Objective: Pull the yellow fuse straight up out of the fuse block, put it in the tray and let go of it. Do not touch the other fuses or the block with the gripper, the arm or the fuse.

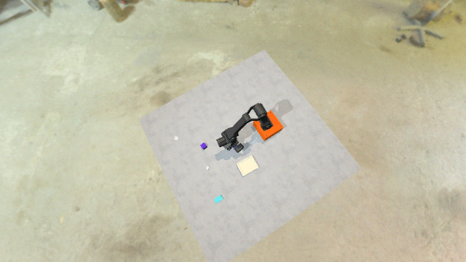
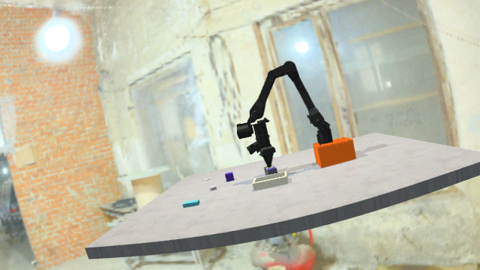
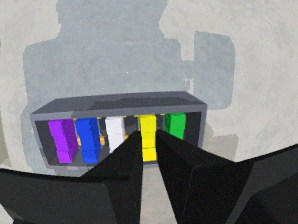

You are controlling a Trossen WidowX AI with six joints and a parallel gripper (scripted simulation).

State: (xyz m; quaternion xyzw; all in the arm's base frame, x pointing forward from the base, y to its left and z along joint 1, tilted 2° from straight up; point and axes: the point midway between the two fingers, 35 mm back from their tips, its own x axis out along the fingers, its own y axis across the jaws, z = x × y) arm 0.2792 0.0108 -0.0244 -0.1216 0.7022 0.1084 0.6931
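The fuse block (image 3: pixel 120 104) (image 2: pixel 271 172) is a dark grey open box on the table. The yellow fuse (image 3: pixel 148 122) stands in its slot, between the white fuse (image 3: pixel 115 128) and the green fuse (image 3: pixel 176 122). The blue fuse (image 3: pixel 88 137) and purple fuse (image 3: pixel 62 137) stand further left. My gripper (image 3: pixel 147 137) (image 2: pixel 269 166) points down at the block, its narrow fingertips against both sides of the yellow fuse, shut on it. The fingertips are close to the white and green fuses; small gaps there are hard to tell. The cream tray (image 1: pixel 247 166) (image 2: pixel 271 184) lies beside the block.
The arm stands on an orange base (image 1: pixel 276 126) (image 2: pixel 337 153). A purple cube (image 1: pixel 204 145) (image 2: pixel 229 176), a cyan block (image 1: pixel 218 199) (image 2: pixel 191 203) and two small white pieces lie on the table, away from the tray.
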